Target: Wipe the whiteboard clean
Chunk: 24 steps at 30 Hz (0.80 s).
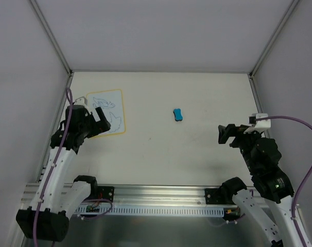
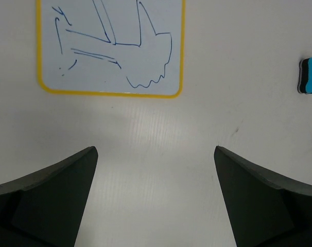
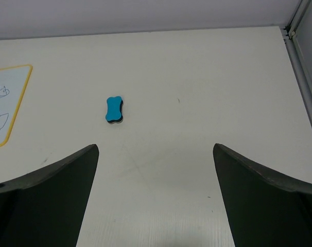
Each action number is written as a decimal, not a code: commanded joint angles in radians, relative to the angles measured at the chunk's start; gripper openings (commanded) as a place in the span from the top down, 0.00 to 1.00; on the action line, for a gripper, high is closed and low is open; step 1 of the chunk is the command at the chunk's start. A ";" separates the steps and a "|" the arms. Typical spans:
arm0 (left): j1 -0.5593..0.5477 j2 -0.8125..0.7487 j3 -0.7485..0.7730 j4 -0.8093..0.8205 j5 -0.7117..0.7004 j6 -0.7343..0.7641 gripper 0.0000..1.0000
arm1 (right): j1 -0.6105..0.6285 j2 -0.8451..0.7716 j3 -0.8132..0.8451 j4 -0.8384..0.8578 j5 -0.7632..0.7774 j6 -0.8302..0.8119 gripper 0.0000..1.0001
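Top external, item 1: board (image 1: 114, 116). Flat on table (image 1: 197, 87), far left, approx 10 o'clock of table centre. Blue scribbles all over, not yet wiped.

Item 2: eraser (image 1: 178, 114). Blue, bone-shaped, mid-table, at board's 3 o'clock, well apart from it.

Item 3: L gripper (image 1: 100, 117). Fingers spread wide, nothing between. Sits by board's near-left corner. In left wrist view you get the board ahead at 11–12 o'clock and the eraser far off at 2 o'clock.

Item 4: R gripper (image 1: 224, 135). Fingers spread wide, empty. In right wrist view the eraser lies ahead at 11 o'clock, long axis 12–6, so roughly in line w/ your approach.

Judgement: R is nearer the eraser than L. You'd likely fetch it w/ R, closing across the narrow waist w/o much wrist turn, then carry it toward 9 o'clock to the board.
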State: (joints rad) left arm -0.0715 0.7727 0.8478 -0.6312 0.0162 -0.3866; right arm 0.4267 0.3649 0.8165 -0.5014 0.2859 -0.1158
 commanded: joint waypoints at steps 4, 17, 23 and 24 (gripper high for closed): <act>-0.080 0.278 0.028 0.204 0.030 -0.110 0.01 | 0.000 0.006 -0.020 0.027 -0.039 0.015 0.01; -0.197 0.798 0.180 0.422 -0.035 -0.146 0.12 | 0.000 0.028 -0.040 0.001 -0.088 -0.001 0.01; -0.217 0.895 0.182 0.435 -0.019 -0.172 0.16 | 0.000 0.020 -0.040 0.001 -0.062 -0.002 0.01; -0.226 0.901 0.169 0.435 -0.019 -0.173 0.16 | 0.001 0.019 -0.039 0.001 -0.059 -0.002 0.01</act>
State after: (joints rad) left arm -0.2726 1.6634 1.0023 -0.2291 0.0074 -0.5362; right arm 0.4271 0.3950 0.7792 -0.5140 0.2165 -0.1139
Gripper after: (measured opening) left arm 0.845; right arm 0.991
